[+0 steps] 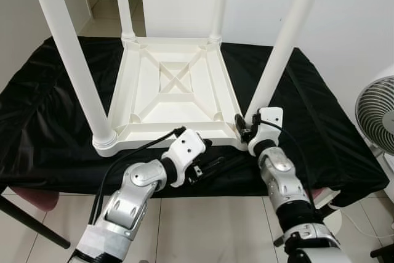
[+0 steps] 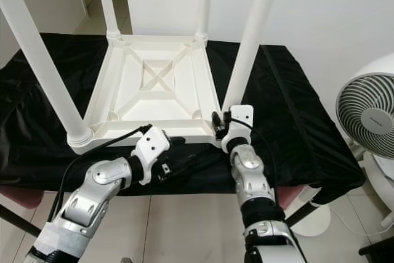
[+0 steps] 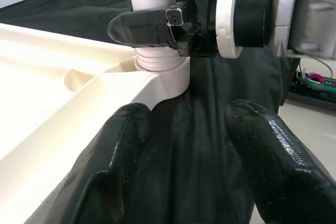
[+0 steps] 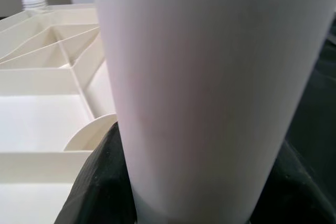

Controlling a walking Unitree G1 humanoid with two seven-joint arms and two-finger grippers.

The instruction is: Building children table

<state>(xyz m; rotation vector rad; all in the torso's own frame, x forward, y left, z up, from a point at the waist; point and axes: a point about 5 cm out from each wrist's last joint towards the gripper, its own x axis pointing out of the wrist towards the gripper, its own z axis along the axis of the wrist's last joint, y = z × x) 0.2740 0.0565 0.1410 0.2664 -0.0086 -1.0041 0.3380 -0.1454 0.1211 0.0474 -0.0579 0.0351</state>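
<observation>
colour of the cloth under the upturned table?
Black, plain and slightly glossy. The cloth under the upturned table shows best in the left eye view.

Silver arms; white wrists; black fingers [image 3: 273, 161], cables

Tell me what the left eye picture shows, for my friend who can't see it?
A white children's table lies upside down on a black cloth, four legs pointing up. The right gripper is closed around the near right leg at its base. The left gripper hovers open over the cloth just in front of the table.
</observation>
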